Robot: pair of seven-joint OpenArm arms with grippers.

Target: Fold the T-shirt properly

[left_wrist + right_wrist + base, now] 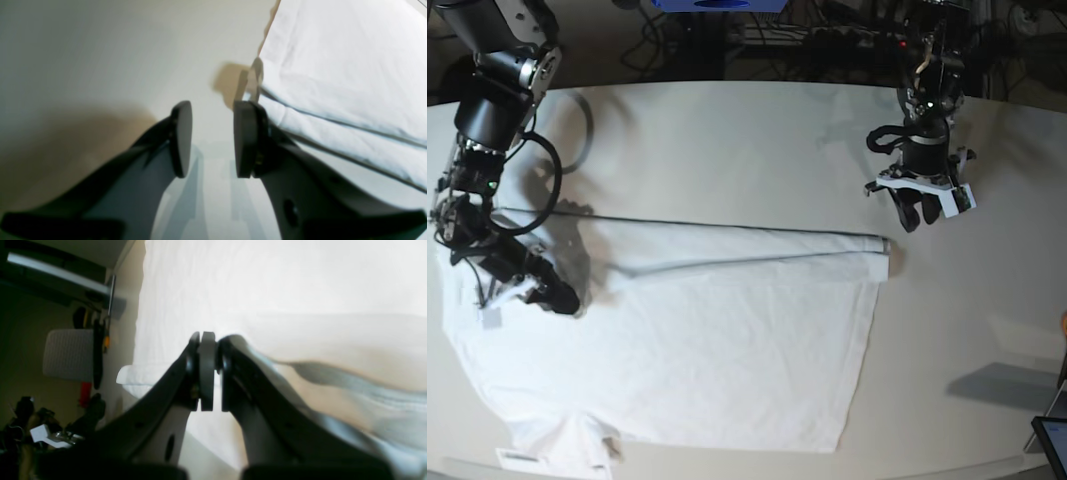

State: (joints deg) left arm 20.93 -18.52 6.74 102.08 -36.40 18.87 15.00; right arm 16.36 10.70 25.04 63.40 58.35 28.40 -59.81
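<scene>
— Your T-shirt [717, 350] lies flat on the tabletop [727, 150], long axis running side to side in the base view, with one long flap already laid over along the far edge as a narrow folded band [747, 255].

— And your two arms?

— Your right gripper [562, 297] is up over the cloth at the band's end by the sleeve side. In its own wrist view the jaws are pressed together, white cloth all around them; whether a layer is pinched between them, I can't tell. Your left gripper [919, 210] hangs above bare table, just past the band's other end, near the folded corner [882, 262] and clear of the shirt.

— Left jaws?

— Partly spread, nothing between them. The left wrist view shows the T-shirt's edge just beside one fingertip [245, 138], off to that side, not in the gap.

— So what does the coming move turn on?

— My read: the corner lies toward you from the left gripper, and that arm is by far the nearer. You'd need it down and across onto that edge.
</scene>
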